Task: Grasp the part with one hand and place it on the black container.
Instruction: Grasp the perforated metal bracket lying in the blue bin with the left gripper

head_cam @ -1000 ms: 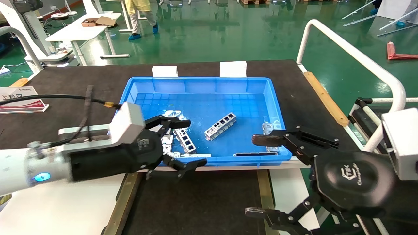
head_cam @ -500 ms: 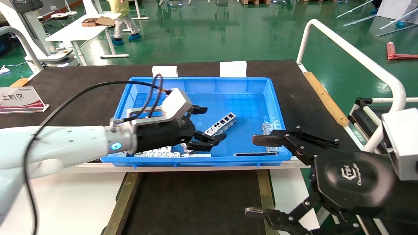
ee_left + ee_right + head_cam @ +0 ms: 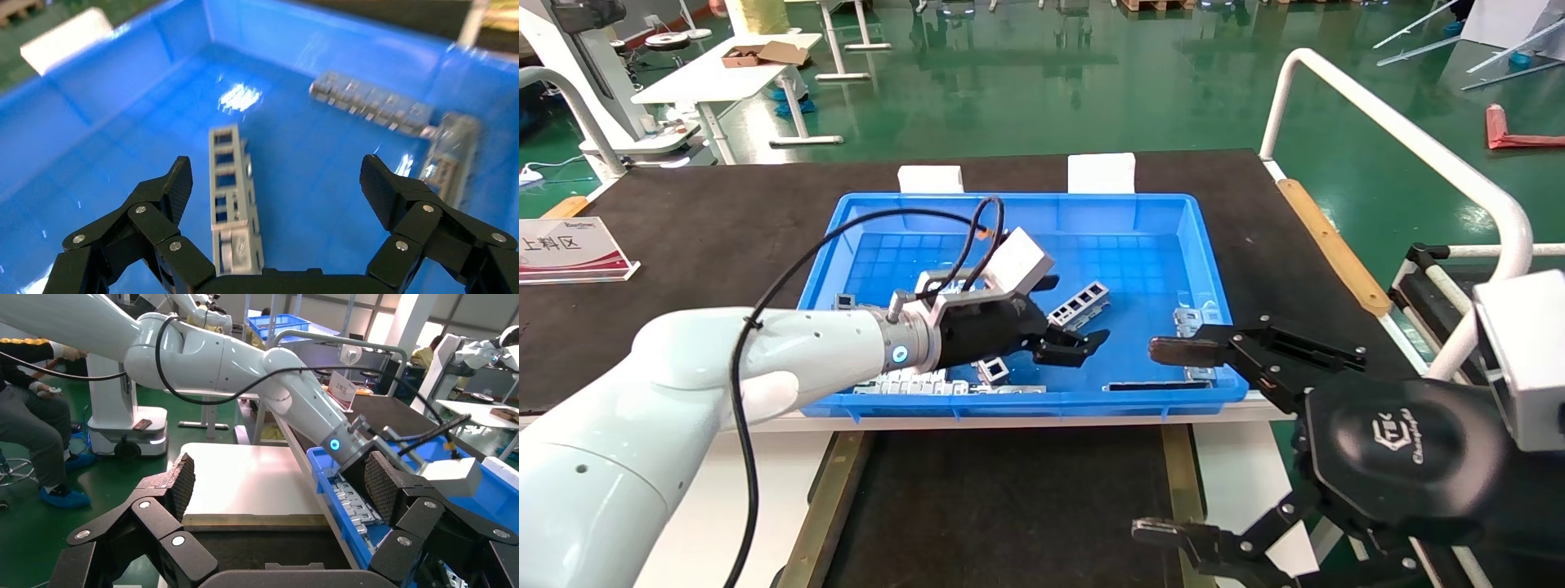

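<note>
The part (image 3: 1079, 303), a slim silver bracket with a row of rectangular windows, lies on the floor of the blue bin (image 3: 1214, 286). My left gripper (image 3: 1075, 312) hangs open just above its near end. In the left wrist view the part (image 3: 229, 184) sits between the spread fingers of the left gripper (image 3: 275, 177), closer to one of them and touching neither. The black container (image 3: 1009, 506), a flat tray with olive-brass rails, lies in front of the bin. My right gripper (image 3: 1155, 441) hovers open and empty over the tray's right edge; the right wrist view also shows this gripper (image 3: 278, 471) and the container (image 3: 245, 551).
More brackets (image 3: 993, 371) and flat grey plates (image 3: 903, 382) lie along the bin's near wall, with another piece (image 3: 1193, 322) at its right side. A white tubular rail (image 3: 1401, 139) borders the table on the right. A sign (image 3: 568, 245) stands far left.
My left arm has swung from the bin's near-left rim forward and right into the bin, over the part, with its gripper still open. The right arm has not moved.
</note>
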Robot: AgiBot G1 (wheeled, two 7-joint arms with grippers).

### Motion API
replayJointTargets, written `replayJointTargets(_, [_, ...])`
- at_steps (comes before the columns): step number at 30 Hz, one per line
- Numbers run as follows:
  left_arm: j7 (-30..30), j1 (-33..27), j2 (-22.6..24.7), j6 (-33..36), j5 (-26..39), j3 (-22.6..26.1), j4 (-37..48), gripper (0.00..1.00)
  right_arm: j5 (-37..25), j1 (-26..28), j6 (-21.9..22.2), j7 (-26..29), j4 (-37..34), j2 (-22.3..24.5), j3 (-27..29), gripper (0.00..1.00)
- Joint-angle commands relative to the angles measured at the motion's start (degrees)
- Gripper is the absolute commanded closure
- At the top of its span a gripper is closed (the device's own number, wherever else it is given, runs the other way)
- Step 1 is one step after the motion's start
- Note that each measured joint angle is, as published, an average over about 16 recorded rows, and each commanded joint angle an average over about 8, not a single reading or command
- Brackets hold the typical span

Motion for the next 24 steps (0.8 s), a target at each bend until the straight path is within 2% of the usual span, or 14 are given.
replayJointTargets(1, [1.07,-0.33,1.02,-1.04,-0.18,0.29,2.34,0.0,0.0,0.0,0.0,0.0,0.0,0.0,0.0,0.0])
replayJointTargets(3, [1.25,-0.24,1.24,-2.19,-1.01,1.33,2.97,0.02,0.0,0.0,0.0,0.0,0.0,0.0,0.0,0.0])
replayJointTargets(4, [1.18,-0.18,1.32,-2.81,-1.49,1.93,3.18,0.1,0.0,0.0,0.0,0.0,0.0,0.0,0.0,0.08])
replayJointTargets(11, [-0.7,0.09,1.4,-6.57,-4.96,6.5,3.57,0.95,0.0,0.0,0.0,0.0,0.0,0.0,-0.01,0.96])
replayJointTargets(12, [-0.94,0.12,1.39,-7.01,-5.42,7.12,3.58,1.0,0.0,0.0,0.0,0.0,0.0,0.0,-0.01,1.0])
replayJointTargets(24, [-2.51,0.3,1.3,-10.92,-11.0,13.39,3.73,1.0,0.01,0.0,0.0,-0.01,0.0,0.0,-0.01,1.0])
